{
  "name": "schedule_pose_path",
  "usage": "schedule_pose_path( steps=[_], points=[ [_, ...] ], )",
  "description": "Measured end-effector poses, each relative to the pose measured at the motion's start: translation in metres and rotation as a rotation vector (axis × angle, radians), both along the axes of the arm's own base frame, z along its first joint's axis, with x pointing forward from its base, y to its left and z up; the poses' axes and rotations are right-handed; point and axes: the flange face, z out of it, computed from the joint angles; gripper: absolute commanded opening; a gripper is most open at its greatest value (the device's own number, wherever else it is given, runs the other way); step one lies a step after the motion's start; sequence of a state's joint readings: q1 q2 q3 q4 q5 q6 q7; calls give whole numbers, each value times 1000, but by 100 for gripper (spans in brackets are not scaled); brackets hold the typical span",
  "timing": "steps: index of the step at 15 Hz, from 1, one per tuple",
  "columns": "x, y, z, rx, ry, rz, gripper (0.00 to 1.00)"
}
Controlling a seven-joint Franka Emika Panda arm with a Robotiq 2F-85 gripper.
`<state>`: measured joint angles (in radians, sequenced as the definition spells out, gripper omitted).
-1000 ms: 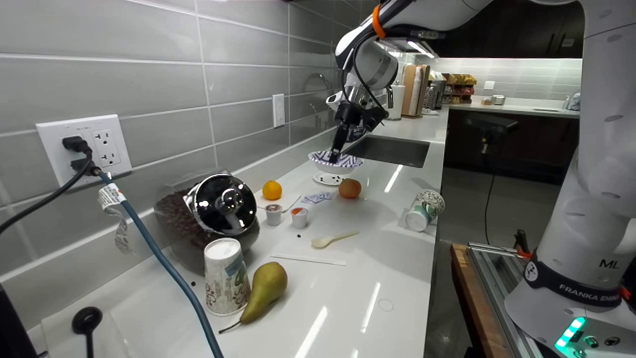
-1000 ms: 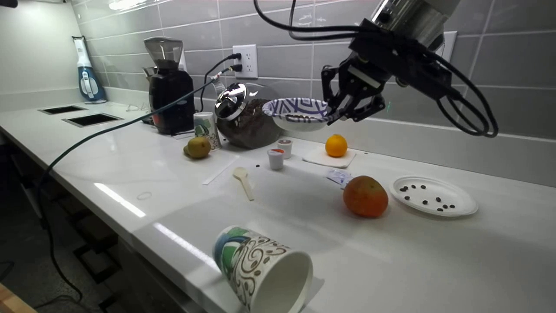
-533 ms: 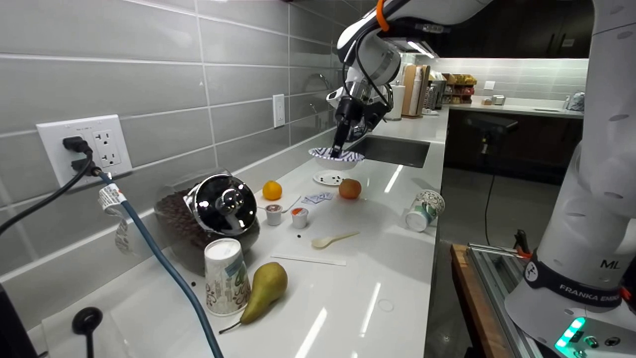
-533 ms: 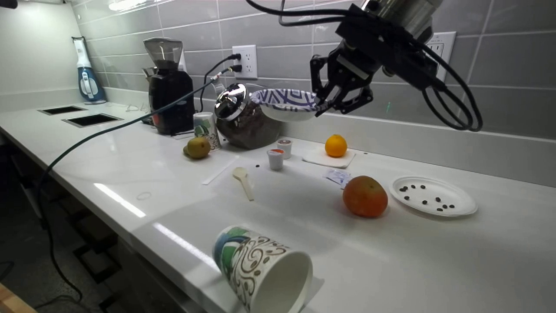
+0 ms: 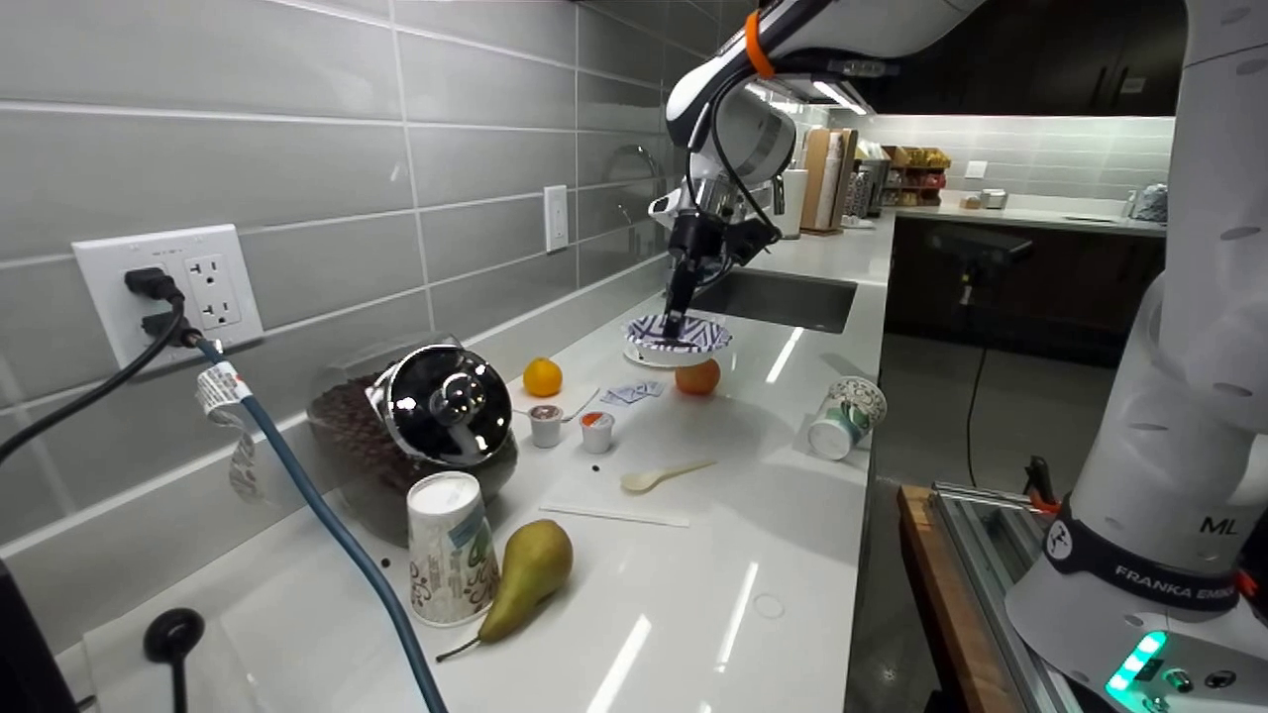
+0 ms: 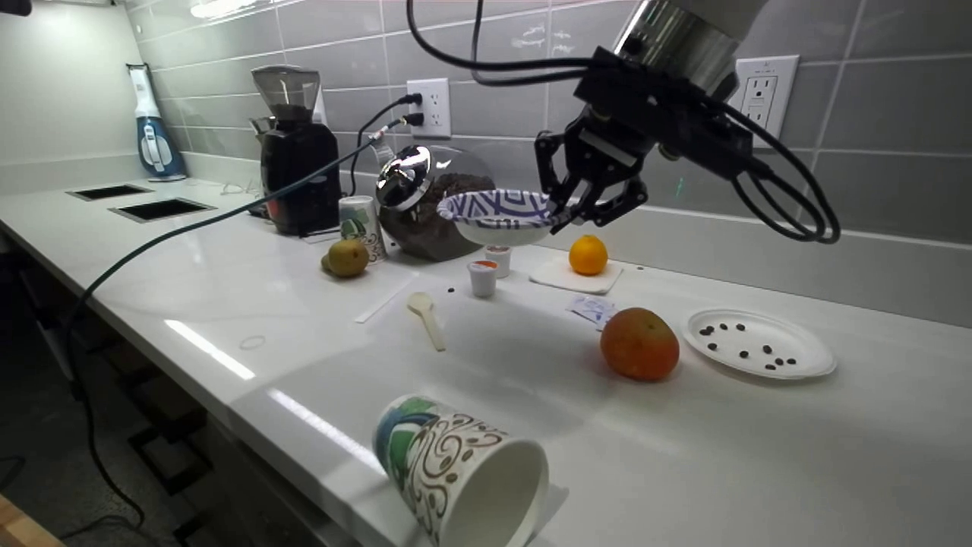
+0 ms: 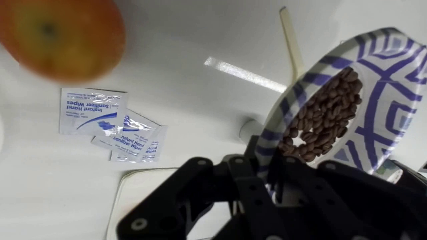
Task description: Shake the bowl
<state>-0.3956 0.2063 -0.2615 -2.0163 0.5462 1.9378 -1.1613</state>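
The gripper [image 7: 263, 159] pinches the rim of the patterned bowl [image 7: 373, 110], holding it aloft over the white counter [image 6: 721, 456] in both exterior views. In the wrist view the bowl shows toward three o'clock, coffee beans [image 7: 322, 115] inside (a white patch shows through); a reddish fruit [image 7: 66, 36] sits at ten o'clock, wipe packets [image 7: 110, 126] at nine.
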Motion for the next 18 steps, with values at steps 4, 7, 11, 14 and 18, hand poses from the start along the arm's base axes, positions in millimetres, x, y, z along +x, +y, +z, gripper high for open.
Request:
schedule_pose_path(
  steps=[4,7,11,14,18],
  points=[
    [0,-14,-5,-57,-7,-81,1],
    [4,11,-8,-43,-22,-6,1],
    [-6,-5,-10,-39,-22,-33,1],
    [1,17,-14,-23,-27,32,1],
    [-12,-8,-13,-28,-28,-16,6]
  ],
)
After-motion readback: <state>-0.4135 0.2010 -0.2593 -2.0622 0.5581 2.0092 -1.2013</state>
